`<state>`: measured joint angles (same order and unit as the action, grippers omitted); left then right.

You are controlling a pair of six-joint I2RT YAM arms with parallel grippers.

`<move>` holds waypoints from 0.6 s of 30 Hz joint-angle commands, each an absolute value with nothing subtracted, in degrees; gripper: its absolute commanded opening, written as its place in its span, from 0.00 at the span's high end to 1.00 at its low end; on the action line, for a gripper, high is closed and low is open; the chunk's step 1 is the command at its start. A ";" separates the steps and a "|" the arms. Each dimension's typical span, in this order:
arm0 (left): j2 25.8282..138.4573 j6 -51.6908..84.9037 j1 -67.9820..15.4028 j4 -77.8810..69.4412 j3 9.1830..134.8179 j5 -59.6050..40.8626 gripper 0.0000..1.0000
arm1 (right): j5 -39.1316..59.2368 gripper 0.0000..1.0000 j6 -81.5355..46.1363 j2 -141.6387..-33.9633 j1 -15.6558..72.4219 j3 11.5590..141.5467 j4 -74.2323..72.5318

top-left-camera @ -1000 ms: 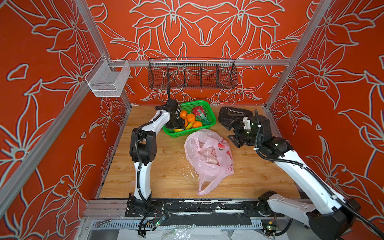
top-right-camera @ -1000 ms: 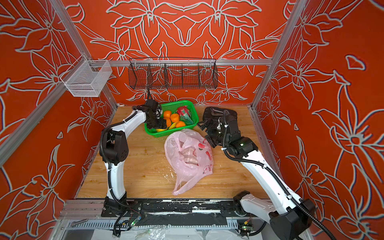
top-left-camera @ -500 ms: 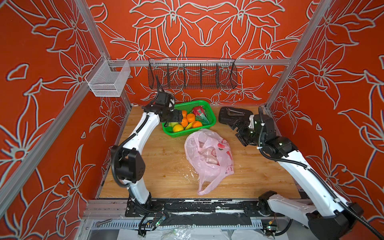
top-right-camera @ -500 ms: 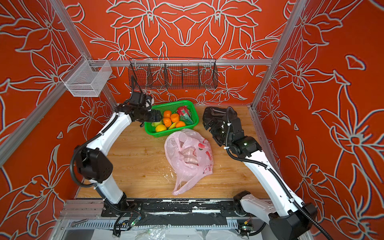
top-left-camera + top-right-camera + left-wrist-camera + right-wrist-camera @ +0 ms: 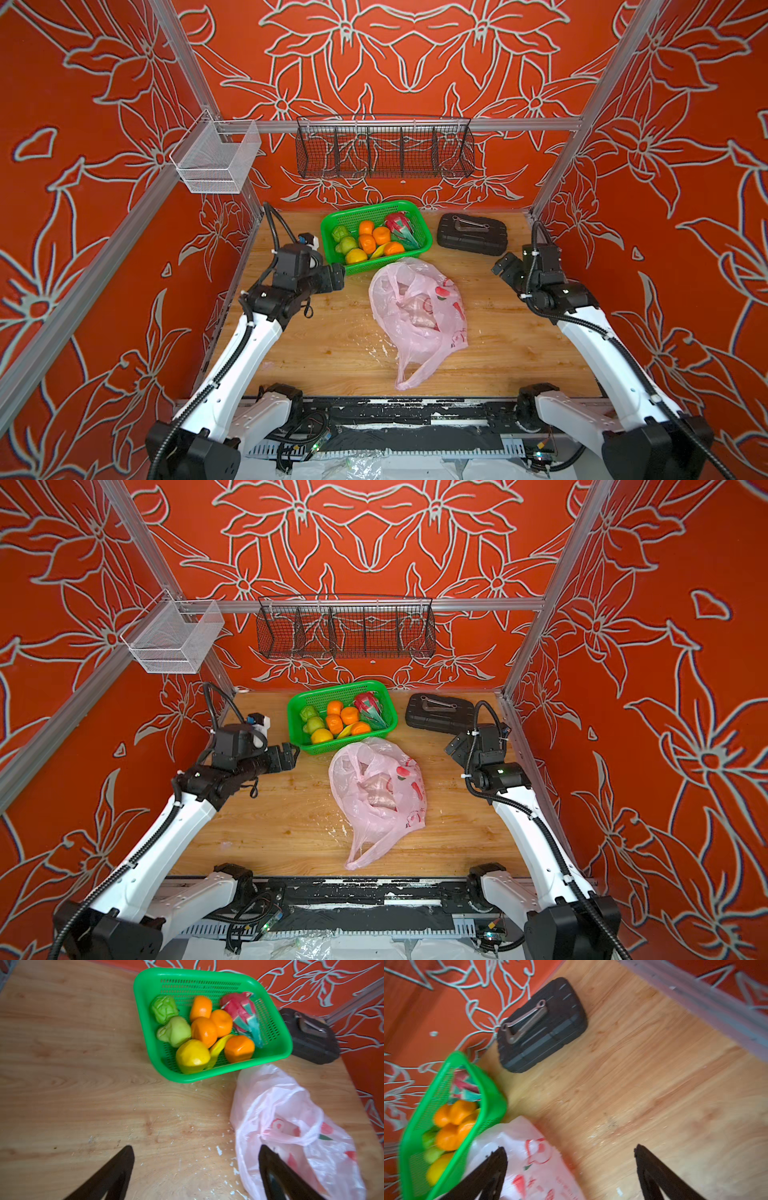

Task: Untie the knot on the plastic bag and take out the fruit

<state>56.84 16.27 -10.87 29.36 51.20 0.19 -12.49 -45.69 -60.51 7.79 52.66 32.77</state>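
Note:
The pink plastic bag [image 5: 417, 316] lies slack mid-table, just in front of the green basket [image 5: 376, 205]. The knot is not in view; a handle loop [image 5: 307, 1136] lies loose across the bag. The fruit [image 5: 370, 243] sits in the basket: oranges, green ones, a yellow round [image 5: 192, 1056], a banana and a dragon fruit [image 5: 241, 1014]. My left gripper [image 5: 340, 276] hangs open and empty off the basket's front left corner, its jaws wide in the left wrist view [image 5: 195, 1147]. My right gripper [image 5: 500, 266] is open and empty, right of the bag [image 5: 542, 1163].
A black case [image 5: 471, 235] with a metal tool on top lies at the back right, beside the basket. A dark wire rack [image 5: 384, 151] hangs on the back wall and a white mesh bin [image 5: 216, 162] on the left rail. White crumbs dot the wood near the bag.
The left gripper has left the basket and drawn back toward the front left, jaws opening wider. The right gripper has pulled away from the bag to the right. The bag has not moved.

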 commanded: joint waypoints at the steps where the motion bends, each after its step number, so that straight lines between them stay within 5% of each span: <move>1: 54.50 14.69 -10.61 21.67 43.50 9.69 0.01 | -23.69 0.03 -33.59 -62.77 6.93 47.20 25.49; 6: 57.71 10.43 -9.29 16.44 39.12 15.17 0.02 | -25.63 0.03 -19.01 -70.67 6.34 41.83 10.69; 18: 70.77 3.12 -5.98 2.21 36.83 7.46 0.02 | -5.65 0.03 1.23 -83.26 3.65 31.59 -24.71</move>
